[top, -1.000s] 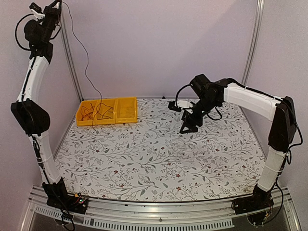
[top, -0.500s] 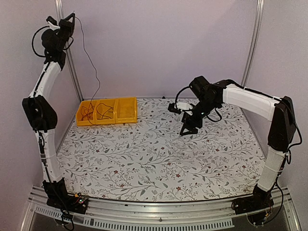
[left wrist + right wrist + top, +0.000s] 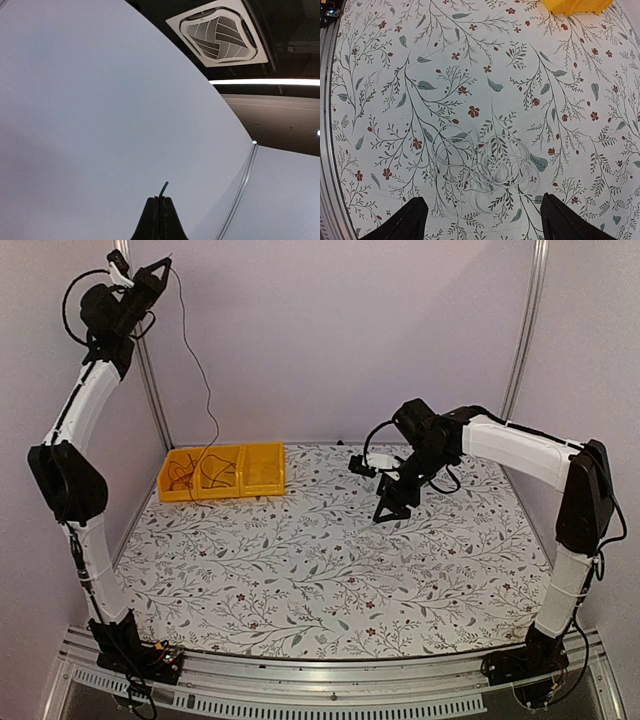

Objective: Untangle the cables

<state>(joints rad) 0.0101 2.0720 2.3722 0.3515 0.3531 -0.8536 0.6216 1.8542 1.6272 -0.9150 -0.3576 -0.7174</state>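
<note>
Now holding one black cable (image 3: 203,370) up high, left gripper (image 3: 163,264) clenched on it, right gripper (image 3: 390,512) released

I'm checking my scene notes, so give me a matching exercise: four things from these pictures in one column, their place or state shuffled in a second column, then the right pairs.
Things:
1. left gripper
2. right gripper
3. pale cable
4. yellow bins

Places or states:
A. coiled loose on the table
B. raised high, shut on a dark cable
C. far left corner of the table
D. open, low over the table

Pairs: 1-B; 2-D; 3-A; 4-C
</note>
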